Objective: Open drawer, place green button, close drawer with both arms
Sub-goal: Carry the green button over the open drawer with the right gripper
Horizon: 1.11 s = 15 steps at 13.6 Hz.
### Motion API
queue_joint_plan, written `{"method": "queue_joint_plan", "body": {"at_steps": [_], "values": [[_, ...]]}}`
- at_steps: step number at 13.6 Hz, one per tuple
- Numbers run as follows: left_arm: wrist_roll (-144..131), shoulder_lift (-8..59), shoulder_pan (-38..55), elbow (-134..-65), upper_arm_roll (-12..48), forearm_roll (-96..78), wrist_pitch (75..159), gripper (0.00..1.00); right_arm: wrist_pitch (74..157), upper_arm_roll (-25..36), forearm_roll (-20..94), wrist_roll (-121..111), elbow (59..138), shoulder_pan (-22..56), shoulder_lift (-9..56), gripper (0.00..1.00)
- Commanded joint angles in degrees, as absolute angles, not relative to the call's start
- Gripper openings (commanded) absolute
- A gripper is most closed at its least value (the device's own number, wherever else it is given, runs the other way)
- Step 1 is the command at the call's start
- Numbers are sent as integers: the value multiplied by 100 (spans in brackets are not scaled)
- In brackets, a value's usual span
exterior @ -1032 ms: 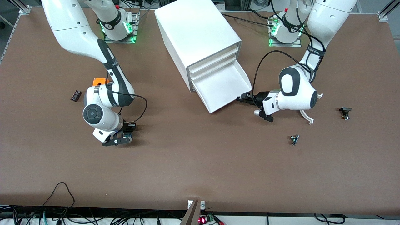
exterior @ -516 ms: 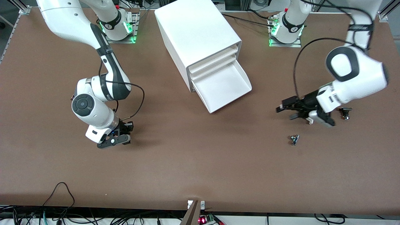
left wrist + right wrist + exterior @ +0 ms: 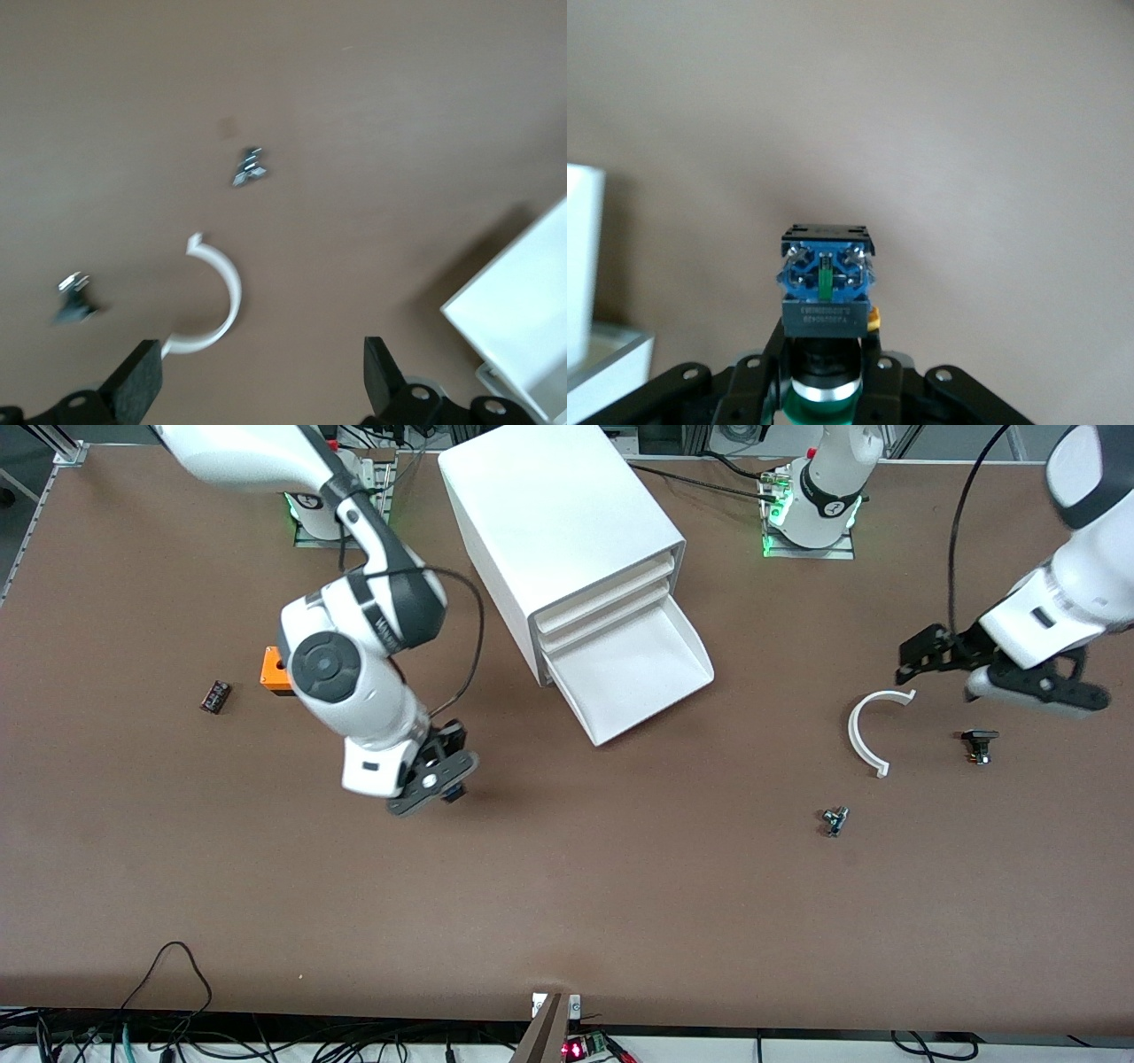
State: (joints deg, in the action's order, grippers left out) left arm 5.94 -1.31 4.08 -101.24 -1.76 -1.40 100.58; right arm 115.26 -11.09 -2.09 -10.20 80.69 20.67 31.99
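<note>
The drawer [image 3: 638, 669], lowest of three in the white cabinet [image 3: 558, 522], stands pulled out and holds nothing; its corner [image 3: 523, 328] also shows in the left wrist view. My right gripper [image 3: 438, 779] hangs over bare table between the orange box and the drawer, shut on the button [image 3: 454, 790]. In the right wrist view the button [image 3: 827, 283] sits between the fingers [image 3: 757, 381], blue-black body outward, green cap at the palm. My left gripper [image 3: 917, 654] is open and holds nothing, up over the table toward the left arm's end, above a white curved piece [image 3: 217, 301].
The white curved piece [image 3: 873, 731], a black part [image 3: 979, 744] and a small metal part [image 3: 834, 820] lie toward the left arm's end. An orange box [image 3: 276, 670] and a small black part [image 3: 215, 696] lie toward the right arm's end.
My left gripper let go of the drawer's lip, opened, and swung up and away toward the left arm's end. My right gripper rose with the button and moved toward the cabinet.
</note>
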Motion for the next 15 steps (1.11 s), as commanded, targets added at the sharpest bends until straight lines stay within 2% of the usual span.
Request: {"method": "queue_joint_plan", "body": {"at_steps": [1,3,7,10,15], "values": [[1,-44,404,-9765,-132,508,9590,100,11180,-1449,-272,-1913,7524,2223,3340,24],[-96,8,335,-9677,-185,527,9475,100,11188,-1617,-316,-2414,7462,2451,3349,24],[-281,132,316,-9545,-167,440,9475,100,11259,-1793,-343,-3902,6945,2969,3866,24],[-299,210,343,-9352,-114,448,9475,100,11259,-1793,-1000,-4103,6549,3601,4226,25],[-281,264,325,-9308,-123,431,9483,100,11180,-1784,-1133,-4956,6530,3919,4403,25]]}}
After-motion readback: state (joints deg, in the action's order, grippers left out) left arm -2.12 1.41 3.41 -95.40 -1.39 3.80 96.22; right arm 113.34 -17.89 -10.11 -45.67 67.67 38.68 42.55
